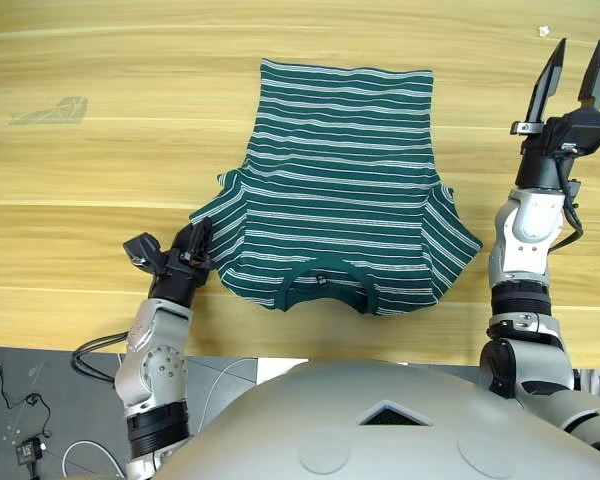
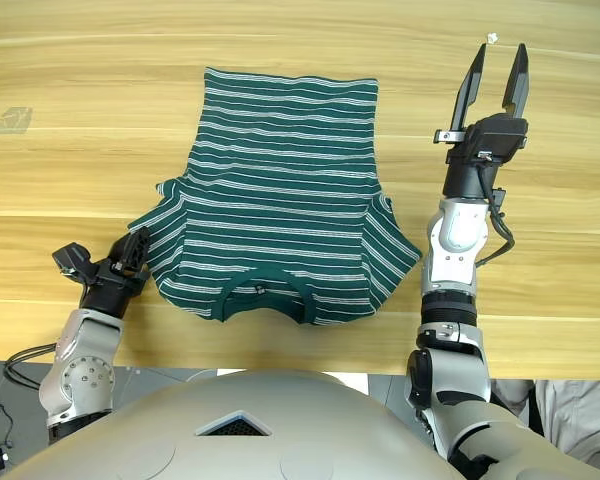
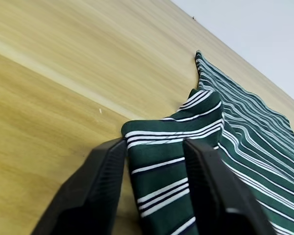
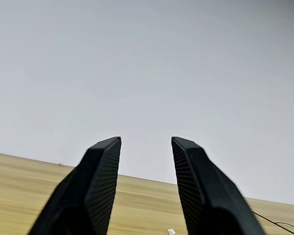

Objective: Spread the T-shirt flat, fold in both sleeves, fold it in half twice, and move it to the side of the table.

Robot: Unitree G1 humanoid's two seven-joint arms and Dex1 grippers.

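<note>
Currently the green striped T-shirt (image 1: pixel 335 180) lies mostly flat by the tabletop's (image 1: pixel 110 170) near edge, collar toward the robot, with the left gripper (image 3: pixel 154 143) parted around its left sleeve (image 1: pixel 220 205) and the right gripper (image 1: pixel 580 50) released, raised right of the shirt.

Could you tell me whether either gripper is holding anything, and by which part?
Nothing is gripped, it seems: the left gripper is open astride a sleeve of the T-shirt, not closed on it; the right gripper is open and empty.
</note>
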